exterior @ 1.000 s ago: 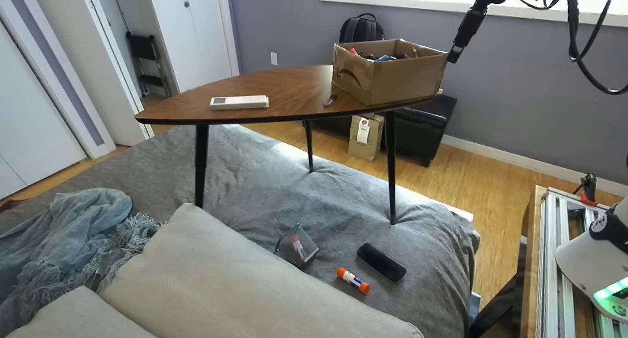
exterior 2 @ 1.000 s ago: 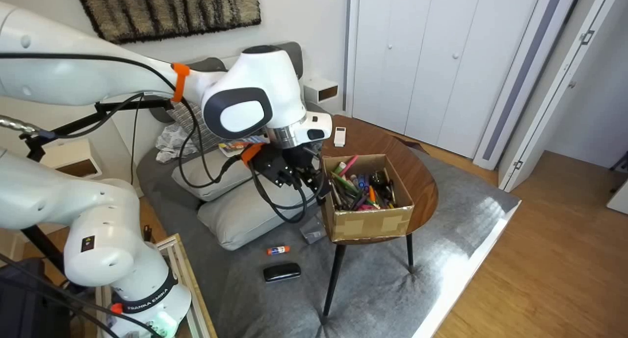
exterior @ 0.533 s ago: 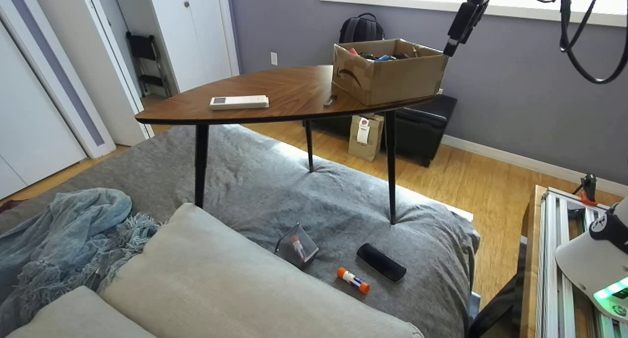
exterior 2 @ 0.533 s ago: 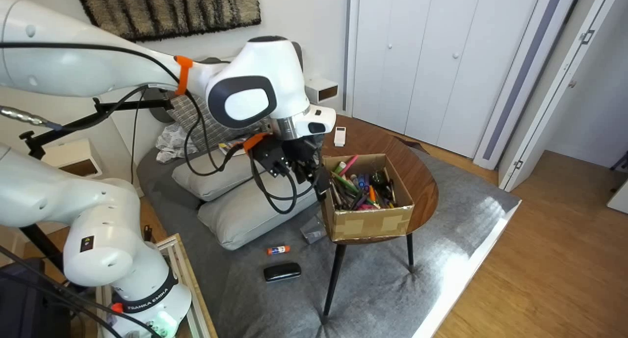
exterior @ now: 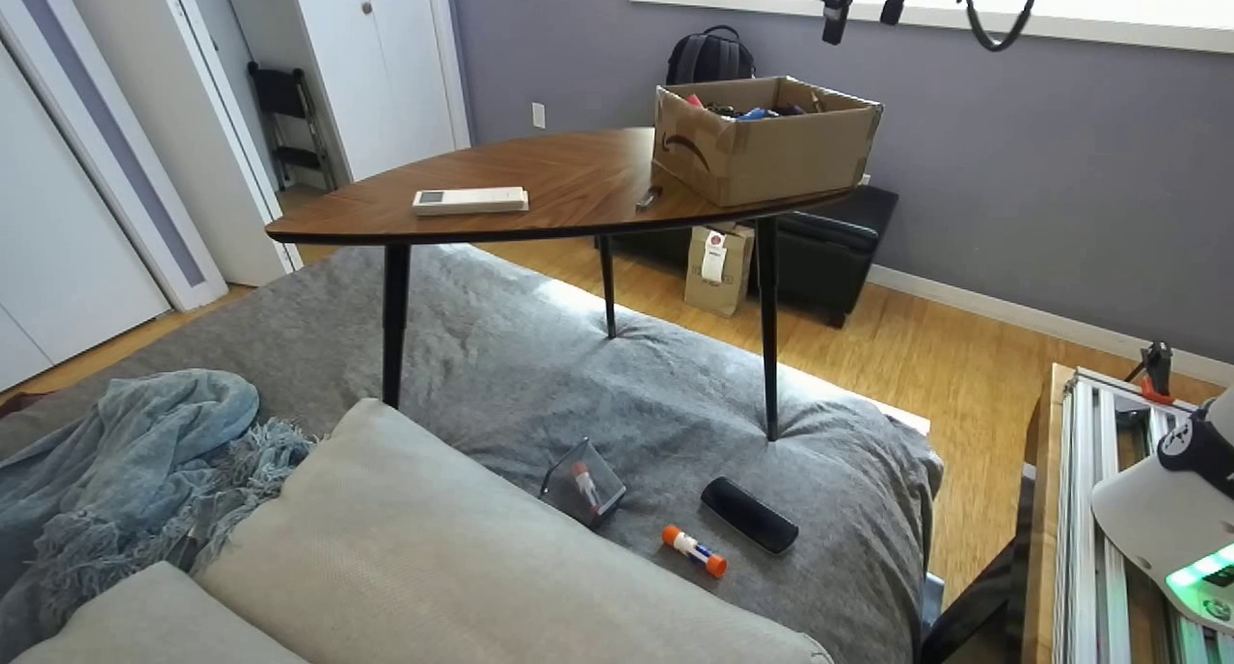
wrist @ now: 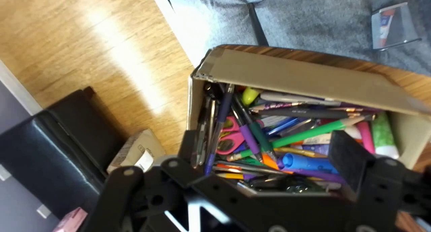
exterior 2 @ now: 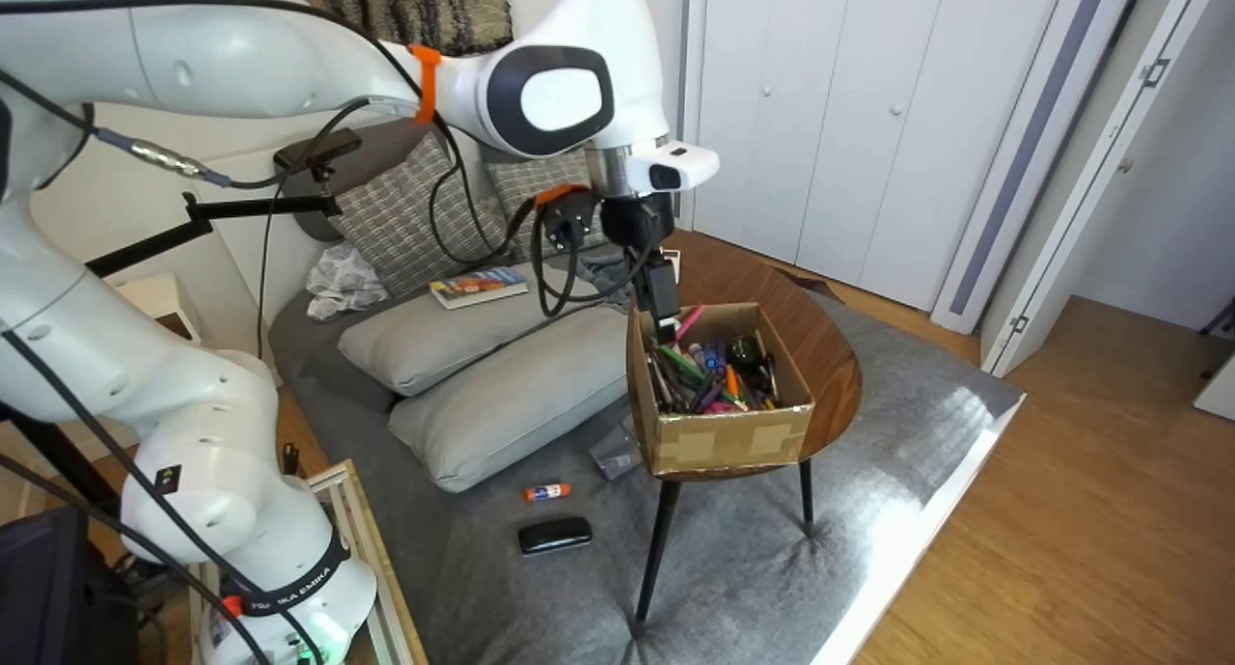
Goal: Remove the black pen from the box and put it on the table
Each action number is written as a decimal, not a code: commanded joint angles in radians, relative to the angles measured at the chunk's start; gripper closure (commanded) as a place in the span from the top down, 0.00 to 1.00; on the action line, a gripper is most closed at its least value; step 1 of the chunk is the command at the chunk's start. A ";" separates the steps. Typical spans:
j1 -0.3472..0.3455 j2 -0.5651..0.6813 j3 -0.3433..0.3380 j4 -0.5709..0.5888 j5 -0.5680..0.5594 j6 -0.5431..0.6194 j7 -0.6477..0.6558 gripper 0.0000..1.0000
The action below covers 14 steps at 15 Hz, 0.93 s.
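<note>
The cardboard box (exterior: 800,158) stands on the brown wooden table (exterior: 559,172), near its edge, in both exterior views (exterior 2: 728,443). In the wrist view the box (wrist: 309,77) is full of pens, pencils and markers. Several dark sticks lie among them, such as a dark grey one (wrist: 299,113) and a black-ended one (wrist: 212,90) in a corner; I cannot tell which is the black pen. My gripper (wrist: 267,149) is open and empty above the box, its fingers wide apart. It also shows above the box in both exterior views (exterior: 864,16) (exterior 2: 666,329).
A white device (exterior: 470,200) and a small dark object (exterior: 648,199) lie on the table. Below are a glue stick (exterior: 694,551), a black case (exterior: 749,516) and a clear holder (exterior: 584,484) on the grey bedding. Pink scissors (wrist: 230,142) lie in the box.
My gripper has risen and moved from beside the box's side wall to above the box, turning so that both fingers show apart. The box and the table have not moved.
</note>
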<state>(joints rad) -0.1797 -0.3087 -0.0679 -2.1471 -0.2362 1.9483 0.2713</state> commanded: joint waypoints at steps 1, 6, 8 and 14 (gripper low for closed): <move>-0.030 0.146 0.010 0.140 -0.064 -0.035 0.178 1.00; -0.018 0.287 -0.004 0.225 -0.143 -0.030 0.450 1.00; 0.002 0.336 -0.009 0.257 -0.193 -0.039 0.539 1.00; 0.051 0.456 -0.029 0.363 -0.248 -0.127 0.653 1.00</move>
<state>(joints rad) -0.1633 0.0825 -0.0759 -1.8656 -0.4552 1.8948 0.8708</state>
